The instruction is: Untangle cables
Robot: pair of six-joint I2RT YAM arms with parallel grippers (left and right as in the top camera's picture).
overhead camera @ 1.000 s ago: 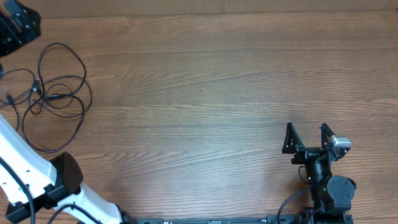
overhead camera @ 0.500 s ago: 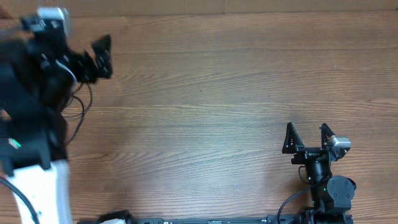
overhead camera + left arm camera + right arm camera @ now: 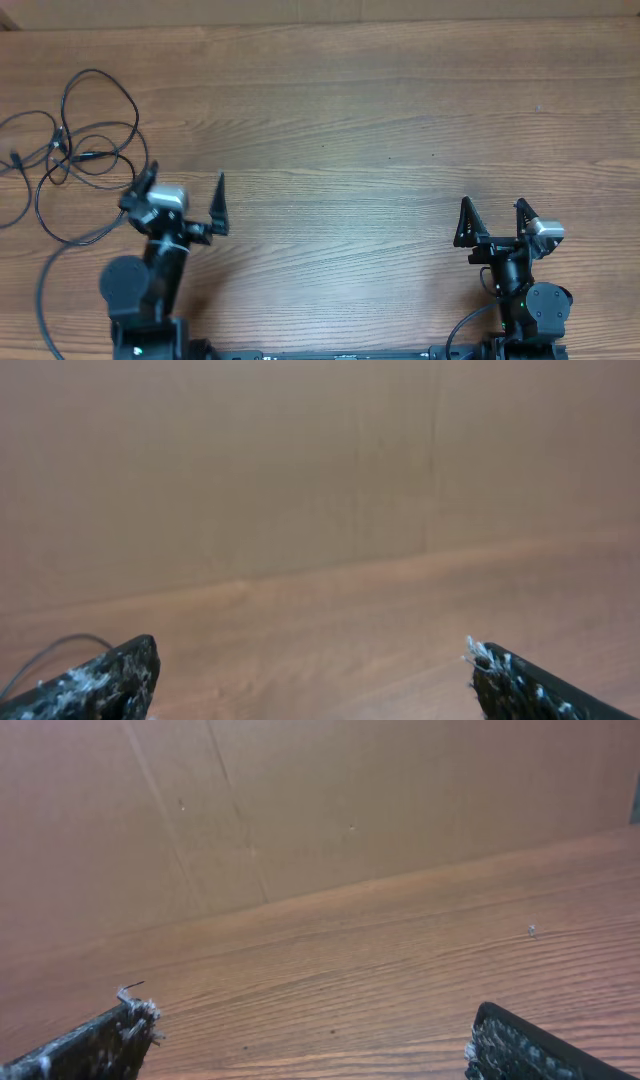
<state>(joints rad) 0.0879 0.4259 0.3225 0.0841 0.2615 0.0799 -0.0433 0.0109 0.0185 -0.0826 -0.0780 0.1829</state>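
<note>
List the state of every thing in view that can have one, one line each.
cables: tangled in overlapping loops, lying flat at the left end of the table, held by neither gripper.
left gripper: open, nothing between its fingers, close beside the loops.
right gripper: open, nothing between its fingers, far across the table from the cables.

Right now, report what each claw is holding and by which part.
Nothing is held. The left claw and right claw are both open and empty; the tangled cables lie on the table, outside either claw's fingers.
</note>
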